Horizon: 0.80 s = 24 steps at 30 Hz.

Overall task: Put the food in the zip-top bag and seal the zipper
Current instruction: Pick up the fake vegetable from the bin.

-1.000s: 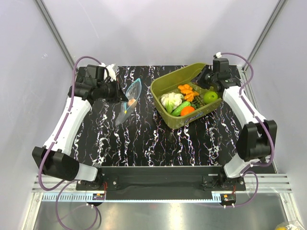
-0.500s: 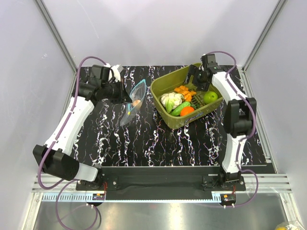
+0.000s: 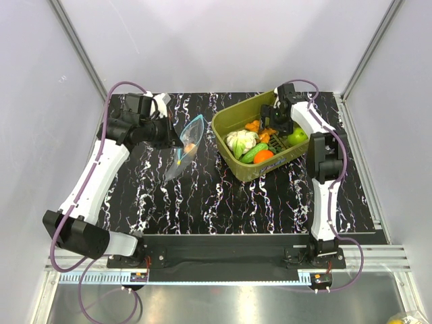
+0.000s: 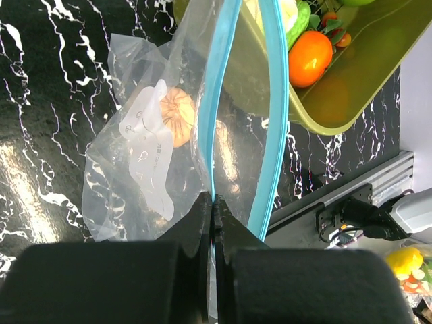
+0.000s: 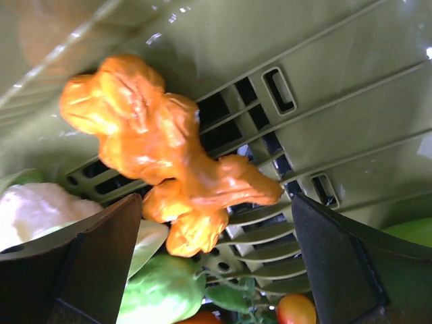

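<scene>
At the left of the black, white-veined tabletop [image 3: 202, 196], the left arm stretches away from its near corner, bends at the elbow and turns its wrist rightward; the left gripper [image 4: 212, 202] has its jaws pinched tight on the near side of the light-blue zipper strip [image 4: 219, 101], holding up the clear crinkly zip-top bag [image 3: 183, 150] with its mouth gaping; a beige garlic bulb [image 4: 177, 126] sits inside, and I cannot tell whether the bag's bottom touches the table. Just to the right stands the olive-green plastic tub [image 3: 233, 111], holding a white cauliflower [image 3: 239, 140], a green cucumber [image 3: 250, 154] and an orange round fruit [image 3: 264, 156]. The right arm stands tall and folded, its wrist dipping into the tub's far side; the right gripper [image 5: 217, 202] is spread wide and grips nothing, the knobbly orange root lying just ahead between its fingers; the green apple [image 3: 295, 137] is partly hidden behind that arm.
</scene>
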Tool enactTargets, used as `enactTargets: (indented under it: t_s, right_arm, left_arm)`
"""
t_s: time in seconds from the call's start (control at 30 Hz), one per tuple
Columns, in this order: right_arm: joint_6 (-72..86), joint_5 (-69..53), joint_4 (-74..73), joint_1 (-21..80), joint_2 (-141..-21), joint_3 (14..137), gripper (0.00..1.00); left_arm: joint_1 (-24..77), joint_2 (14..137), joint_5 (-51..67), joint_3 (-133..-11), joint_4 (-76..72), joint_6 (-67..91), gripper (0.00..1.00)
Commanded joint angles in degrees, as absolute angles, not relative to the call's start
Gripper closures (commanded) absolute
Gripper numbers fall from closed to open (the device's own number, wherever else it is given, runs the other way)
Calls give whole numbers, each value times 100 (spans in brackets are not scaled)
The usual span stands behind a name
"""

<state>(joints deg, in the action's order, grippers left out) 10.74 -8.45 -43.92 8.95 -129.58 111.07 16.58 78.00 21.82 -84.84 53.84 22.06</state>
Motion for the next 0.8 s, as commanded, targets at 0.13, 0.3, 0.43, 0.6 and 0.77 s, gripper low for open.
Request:
enactTargets:
  t_s: [0.13,0.3,0.43,0.6,0.77]
  right_arm:
    - [1028,-1256,-4070,896,-12947,10997,10]
    - [1028,-1432,-3657,896,-12674,10732,39]
    - [1046,-1599,-3402,896,-12350,10425,71]
    - [1414,-1932,-3059,896,-11770,9986,95]
    - [1810,-2390,-2419,896,-11189,9510,100]
  left_arm:
    - [1687,7813,2118,-8947,5484,2057,100]
    - [1687,7954,2145,-9096,5554,1987,100]
    - [1687,8103,2206,-9254,5607,1934,100]
    - [1679,8244,2224,-9351,5608,1898,100]
    - [1687,8323,2250,-9396,5590,1872,100]
